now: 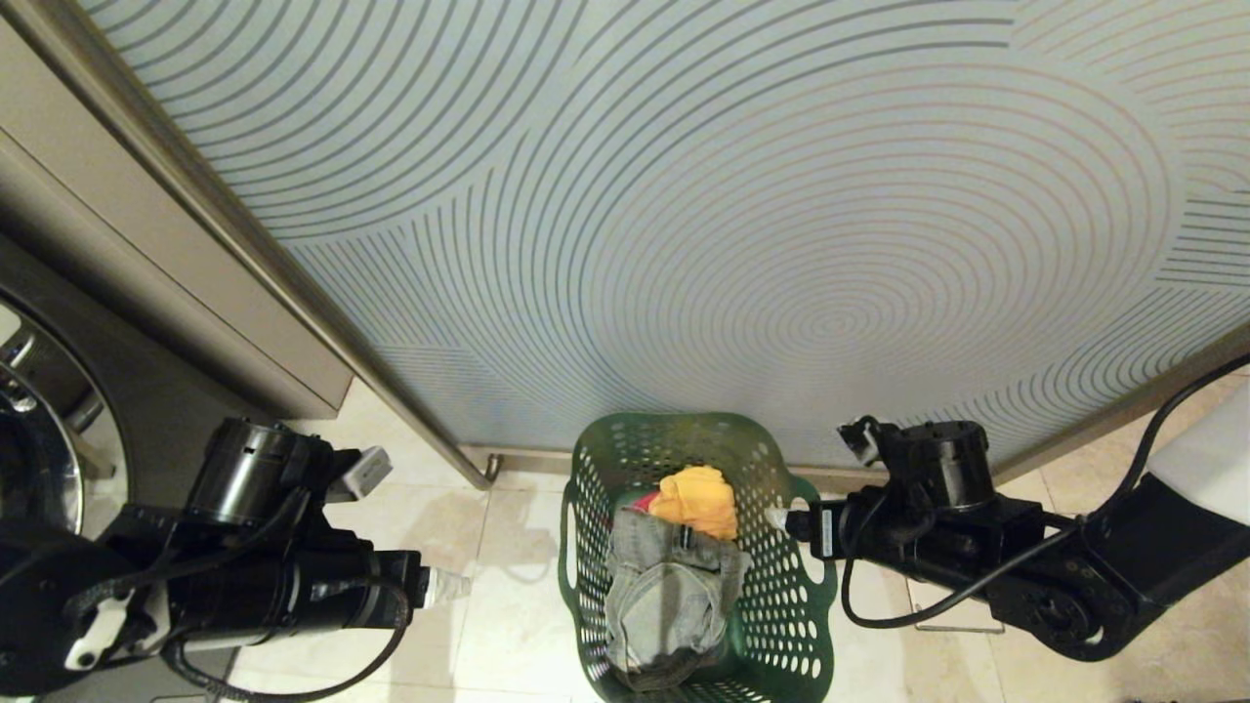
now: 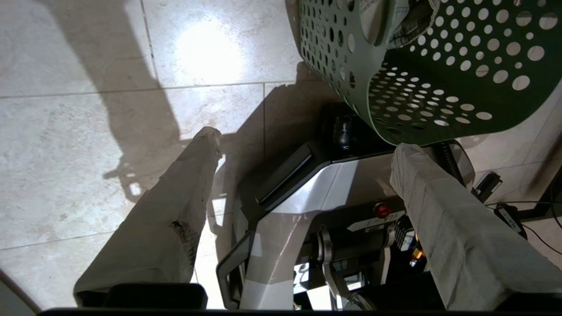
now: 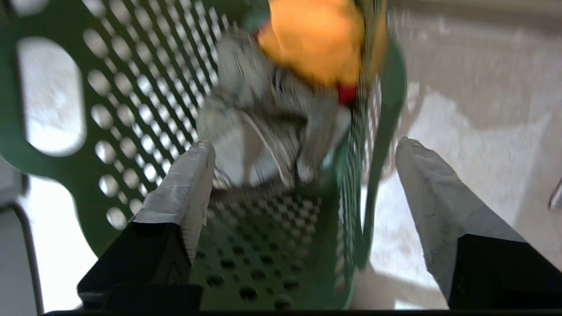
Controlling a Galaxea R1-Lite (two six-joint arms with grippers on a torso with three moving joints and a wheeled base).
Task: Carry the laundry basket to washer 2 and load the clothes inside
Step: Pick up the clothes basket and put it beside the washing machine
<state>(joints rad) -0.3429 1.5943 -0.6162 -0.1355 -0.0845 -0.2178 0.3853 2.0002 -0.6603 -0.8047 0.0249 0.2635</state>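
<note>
Right end effector [image 3: 303, 153] open, fingers spread astride right rim of laundry basket [image 1: 796, 586], gripping nothing. Left end effector [image 2: 303, 145] open, empty, level on left of basket, apart from its wall. Basket upright on tiled floor [image 1: 508, 605], just near patterned glass panel [image 1: 684, 215]. Clothes [image 1: 674, 576] inside: grey jeans, yellow-orange cloth, red scrap. Washer drum rim [image 1: 39, 439] at far left edge.

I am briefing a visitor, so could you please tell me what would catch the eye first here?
A dark green perforated plastic laundry basket stands on the pale tiled floor, holding grey denim jeans and a yellow-orange cloth. The left pincer and right pincer flank it, both open. Behind rises a ring-patterned frosted glass panel.
</note>
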